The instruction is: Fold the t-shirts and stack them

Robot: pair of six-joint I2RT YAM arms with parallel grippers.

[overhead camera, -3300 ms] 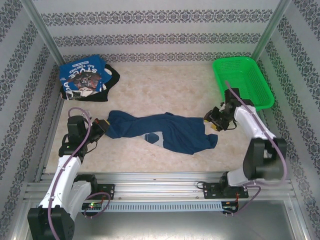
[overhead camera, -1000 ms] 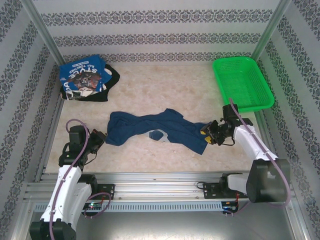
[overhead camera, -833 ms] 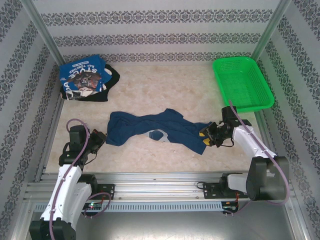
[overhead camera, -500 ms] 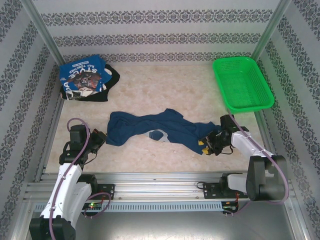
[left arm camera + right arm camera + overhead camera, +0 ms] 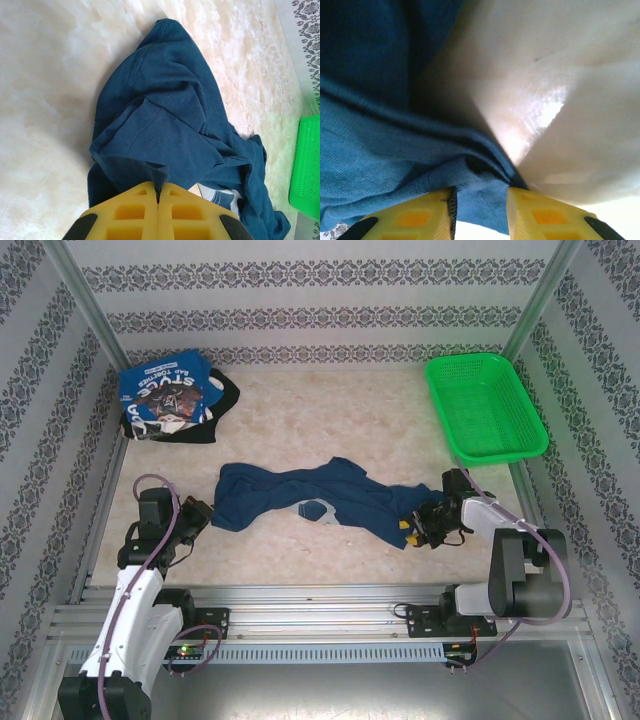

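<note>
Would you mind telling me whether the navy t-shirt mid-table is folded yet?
Not folded: the navy t-shirt lies crumpled in a twisted strip on the table.

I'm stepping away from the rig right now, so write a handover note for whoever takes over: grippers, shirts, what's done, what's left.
Left gripper: shut at the left edge of the crumpled blue t-shirt; grip on cloth unclear.
Right gripper: straddles a fold at its right end; clamp unclear.
Lettered blue t-shirt lies on black t-shirt, back left.
Done: those two piled.
Left: flatten, fold, stack the crumpled one.
</note>
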